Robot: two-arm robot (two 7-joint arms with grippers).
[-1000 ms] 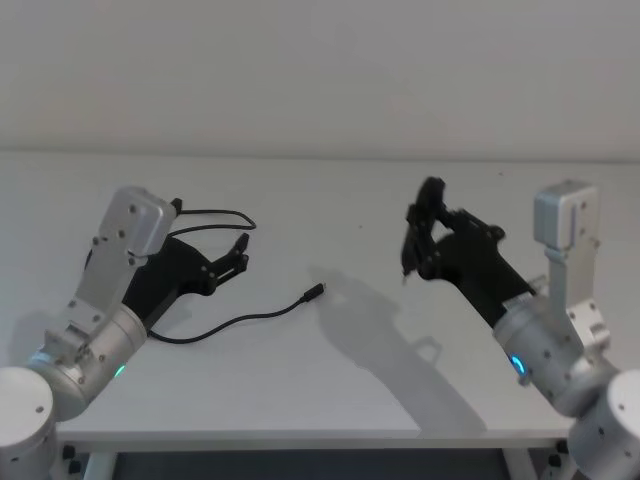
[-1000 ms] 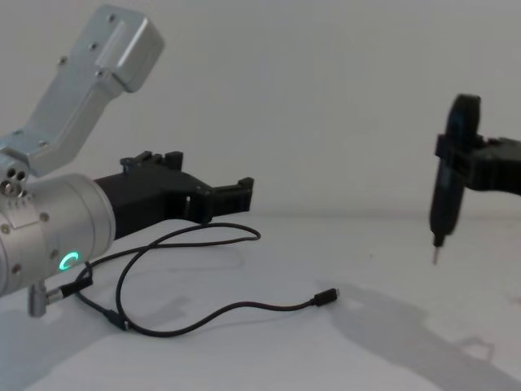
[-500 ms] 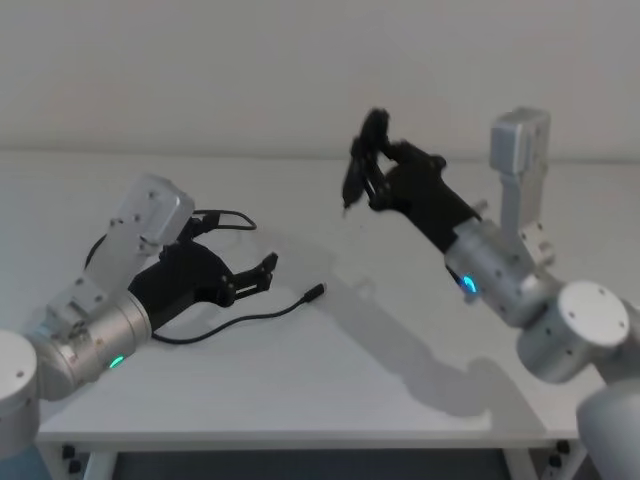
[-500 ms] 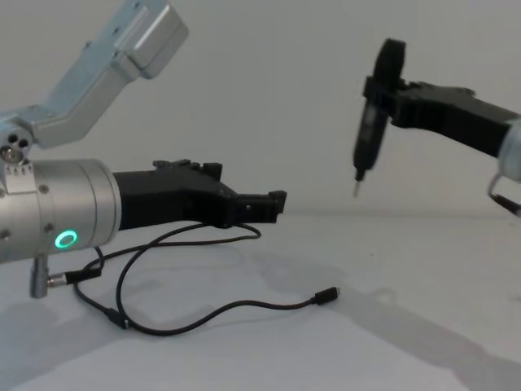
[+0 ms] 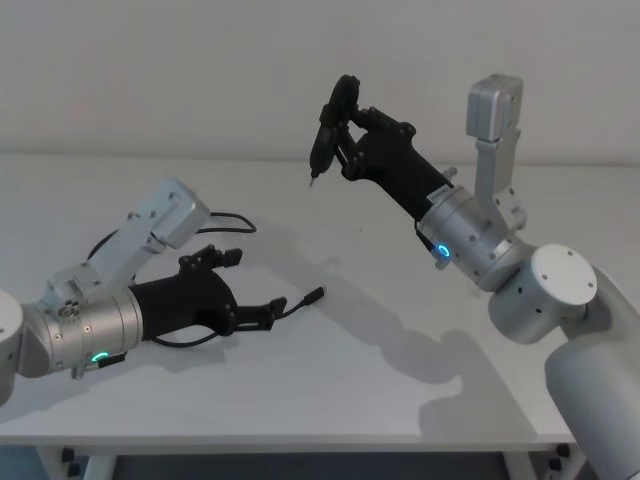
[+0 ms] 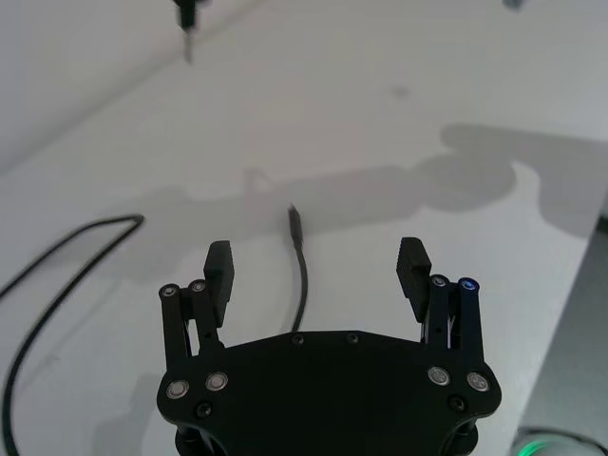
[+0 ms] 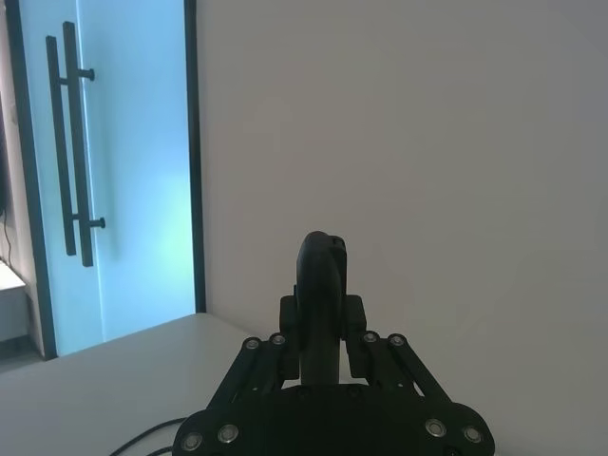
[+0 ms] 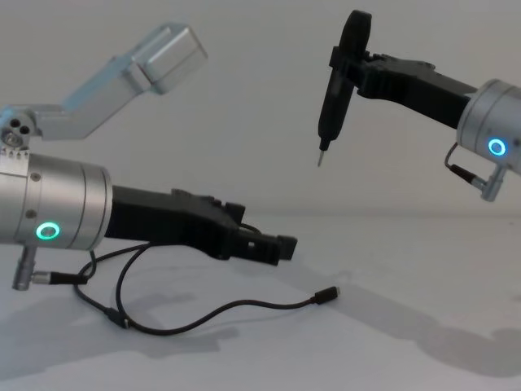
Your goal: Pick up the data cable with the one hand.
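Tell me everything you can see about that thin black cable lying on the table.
The data cable is a long, thin black cord, rubbery-looking, lying slack on the white table in loose curves, with a loop at the far side. A small black plug ends its free stretch; the other end has a plug too. The left gripper hangs just above that stretch, fingers open to either side, not touching it.

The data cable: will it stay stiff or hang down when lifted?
Probably floppy: the data cable lies in loose curves. Likely light, being thin. The left gripper, open, hovers over it; the right gripper holds a pen-like tool.
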